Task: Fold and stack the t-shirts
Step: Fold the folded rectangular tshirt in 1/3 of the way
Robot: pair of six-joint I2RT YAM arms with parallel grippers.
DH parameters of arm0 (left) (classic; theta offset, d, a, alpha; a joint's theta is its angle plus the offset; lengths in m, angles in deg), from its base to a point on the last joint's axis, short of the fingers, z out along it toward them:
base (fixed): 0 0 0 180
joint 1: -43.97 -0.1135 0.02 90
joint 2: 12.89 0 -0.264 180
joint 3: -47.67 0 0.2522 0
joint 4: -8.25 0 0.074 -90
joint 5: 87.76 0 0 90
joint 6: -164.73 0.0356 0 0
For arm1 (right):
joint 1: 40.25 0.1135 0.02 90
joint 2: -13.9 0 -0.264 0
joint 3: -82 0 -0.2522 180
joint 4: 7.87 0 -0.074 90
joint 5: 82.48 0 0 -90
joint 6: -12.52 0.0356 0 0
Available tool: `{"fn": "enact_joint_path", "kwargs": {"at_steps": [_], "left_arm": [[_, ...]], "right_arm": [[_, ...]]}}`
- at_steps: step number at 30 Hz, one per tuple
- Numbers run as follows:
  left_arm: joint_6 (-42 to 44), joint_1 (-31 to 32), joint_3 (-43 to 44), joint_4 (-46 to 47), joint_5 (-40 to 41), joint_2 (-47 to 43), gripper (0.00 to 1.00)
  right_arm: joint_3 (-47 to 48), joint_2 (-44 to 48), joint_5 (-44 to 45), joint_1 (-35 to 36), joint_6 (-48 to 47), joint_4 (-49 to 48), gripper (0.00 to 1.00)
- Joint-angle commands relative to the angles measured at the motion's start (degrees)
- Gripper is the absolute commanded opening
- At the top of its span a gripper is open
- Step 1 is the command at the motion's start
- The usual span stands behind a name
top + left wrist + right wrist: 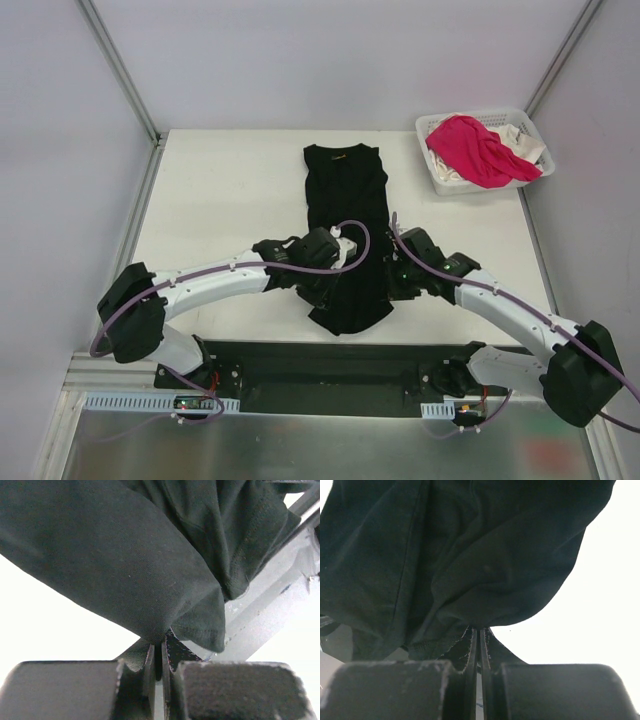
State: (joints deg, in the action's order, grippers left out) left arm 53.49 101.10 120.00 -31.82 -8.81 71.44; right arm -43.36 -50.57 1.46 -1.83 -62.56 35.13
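Note:
A black t-shirt lies folded lengthwise into a narrow strip down the middle of the table, its near end bunched between the two arms. My left gripper is shut on a fold of that black cloth at the strip's left side. On the strip's right side my right gripper is shut on its black cloth too. A pink t-shirt and a white t-shirt lie heaped in the basket at the back right.
The white lattice basket stands at the table's back right corner. Metal frame posts rise at the back left and back right. A black base plate runs along the near edge between the arm bases.

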Motion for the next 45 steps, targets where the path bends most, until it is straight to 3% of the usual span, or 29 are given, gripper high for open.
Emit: {"fn": "enact_joint_path", "kwargs": {"at_steps": [1,18,32,45], "left_arm": [[2.33,-1.75,2.95,-1.99,3.49,-3.39,0.0],[6.38,-12.2,13.41,-4.72,3.23,0.74,0.0],[7.35,-14.05,17.54,-5.16,0.94,6.54,0.0],[7.08,-17.57,20.27,-5.16,7.01,9.88,0.0]], "right_arm": [[3.5,0.04,2.11,0.17,-1.38,1.62,0.01],[11.85,-5.4,4.22,-3.69,-5.95,2.15,0.01],[20.81,-14.89,3.52,-11.52,-8.76,-1.02,0.01],[27.58,-23.86,1.06,-13.63,-8.15,-4.27,0.01]]}}
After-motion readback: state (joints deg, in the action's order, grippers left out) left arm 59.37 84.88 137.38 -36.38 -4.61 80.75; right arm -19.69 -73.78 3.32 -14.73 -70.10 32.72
